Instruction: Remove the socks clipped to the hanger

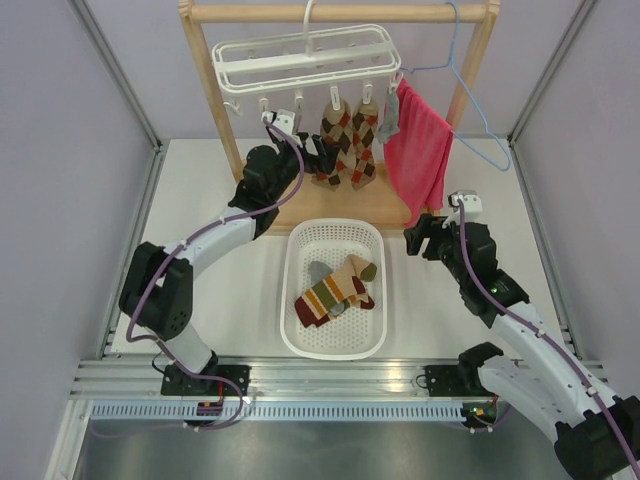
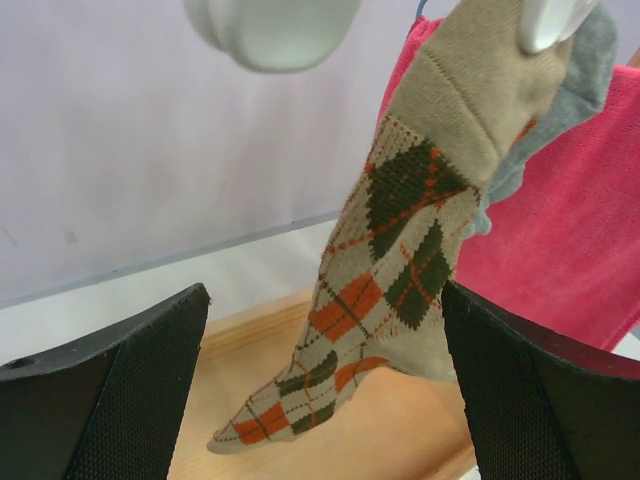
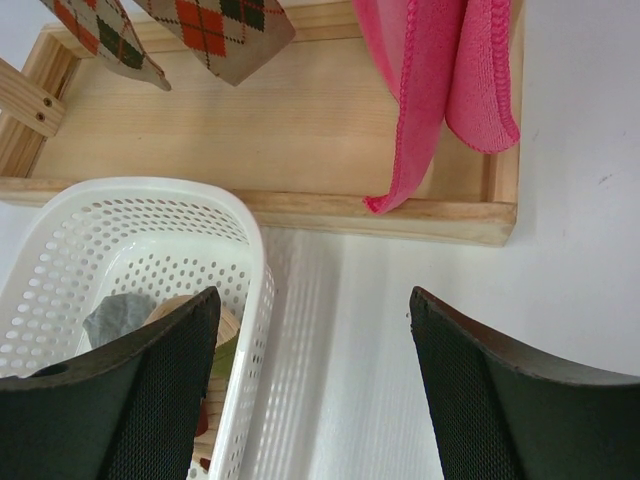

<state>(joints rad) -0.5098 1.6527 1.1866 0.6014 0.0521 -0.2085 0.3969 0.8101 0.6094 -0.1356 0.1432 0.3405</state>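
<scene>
Spread wide, the left claw [image 2: 325, 292] is held up at the drying rack, with an argyle sock [image 2: 400, 250] hanging in the gap between its fingers [image 2: 130, 390]. Neither finger is seen pressing on the fabric. The sock's toe is pinched by a white clip [image 2: 550, 20] at the top. A grey sock [image 2: 592, 70] is clipped just behind it, and a pinkish-red towel [image 2: 560, 230] hangs behind that.

From above, a second argyle sock [image 1: 335, 140] is seen beside the first, both dangling from the white hanger [image 1: 300, 60]. The hanger is hooked over the top rail of a wooden rack [image 1: 340, 12]. Several clips to the left are shown bare. A blue wire hanger [image 1: 480, 110] is hung at the rail's right end, near the towel.

Lower and to the right, the right claw [image 3: 313, 295] is also held apart, with nothing between its fingers. It hovers over the bench [image 3: 560, 300], just right of a white perforated basket [image 3: 150, 195] and near the towel's lower edge. In the basket, striped socks [image 1: 325, 295] and another grey-blue sock [image 1: 318, 270] are piled together. The basket is set on the bench between the two arms, in front of the rack's wooden base.
</scene>
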